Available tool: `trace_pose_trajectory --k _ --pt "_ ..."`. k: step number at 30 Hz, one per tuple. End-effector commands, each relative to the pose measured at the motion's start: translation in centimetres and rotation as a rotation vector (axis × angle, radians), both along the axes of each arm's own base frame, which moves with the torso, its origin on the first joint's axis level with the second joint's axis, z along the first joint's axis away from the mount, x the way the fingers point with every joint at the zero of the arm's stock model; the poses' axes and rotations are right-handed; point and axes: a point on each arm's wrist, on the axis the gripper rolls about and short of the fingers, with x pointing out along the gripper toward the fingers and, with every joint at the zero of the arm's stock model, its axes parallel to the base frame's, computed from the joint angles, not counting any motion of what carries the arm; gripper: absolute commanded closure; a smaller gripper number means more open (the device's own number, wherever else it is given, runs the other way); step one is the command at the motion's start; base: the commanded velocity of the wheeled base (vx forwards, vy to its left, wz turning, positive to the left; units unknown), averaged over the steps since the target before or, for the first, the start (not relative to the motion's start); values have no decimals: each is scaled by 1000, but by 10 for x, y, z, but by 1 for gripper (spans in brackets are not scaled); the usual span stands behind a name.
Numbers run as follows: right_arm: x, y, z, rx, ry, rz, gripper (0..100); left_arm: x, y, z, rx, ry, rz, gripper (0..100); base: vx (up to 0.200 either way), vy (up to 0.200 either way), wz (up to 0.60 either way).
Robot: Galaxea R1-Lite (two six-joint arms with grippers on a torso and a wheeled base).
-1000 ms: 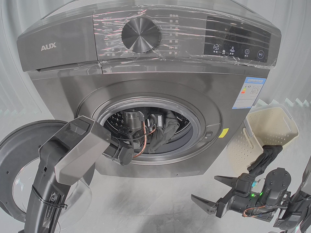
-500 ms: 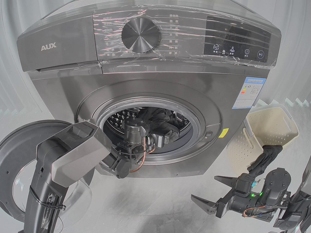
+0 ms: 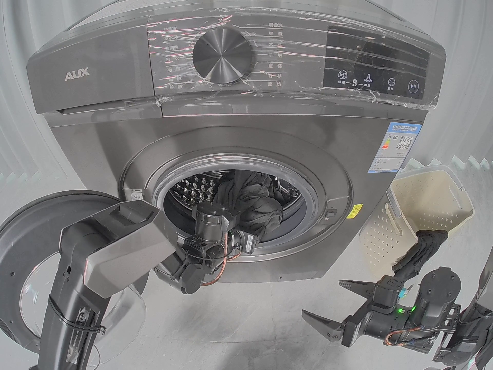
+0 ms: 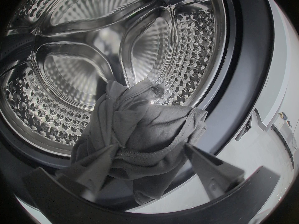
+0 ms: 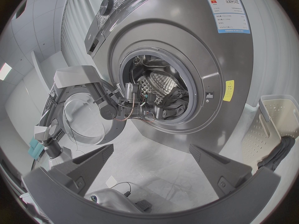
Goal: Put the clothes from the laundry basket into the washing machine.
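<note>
Left hand [image 4: 151, 147], fingers [image 4: 215, 171] spread, sits at the mouth of the washing machine [image 3: 102, 145] with a grey garment [image 4: 140, 125] heaped loose at the front of the drum [image 4: 78, 69] (delivered, I judge). One dark garment [image 3: 421, 253] hangs over the rim of the laundry basket [image 3: 436, 191] near the spread, empty right hand [image 3: 322, 298]; that piece is left to load.

A grey garment [image 4: 140, 131] of soft, matt, creased cloth with a stitched hem is seen between the matt dark plastic fingers [image 4: 215, 171] of the left end effector [image 4: 151, 147]. Beyond it the drum [image 4: 71, 69] is of polished, perforated steel, ringed by a matt dark seal [image 4: 249, 63]. The washer [image 3: 287, 129] is finished in satin grey metal, its panel wrapped in wrinkled glossy film [image 3: 287, 37]. Beside the right end effector [image 5: 151, 147] a basket [image 5: 264, 131] of matt cream perforated plastic is set on a smooth, faintly glossy floor [image 5: 162, 162].
</note>
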Motion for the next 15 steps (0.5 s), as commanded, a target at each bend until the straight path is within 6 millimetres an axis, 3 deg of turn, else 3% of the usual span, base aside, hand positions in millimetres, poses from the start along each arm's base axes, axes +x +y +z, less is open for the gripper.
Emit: trace_pose_trajectory --k 1,15 --pt "0 0 0 -1 0 0 0 6 -3 -7 -6 -4 9 100 0 0 0" --pt "2 0 0 3 -3 -5 0 63 -5 49 -191 -258 151 100 0 0 0"
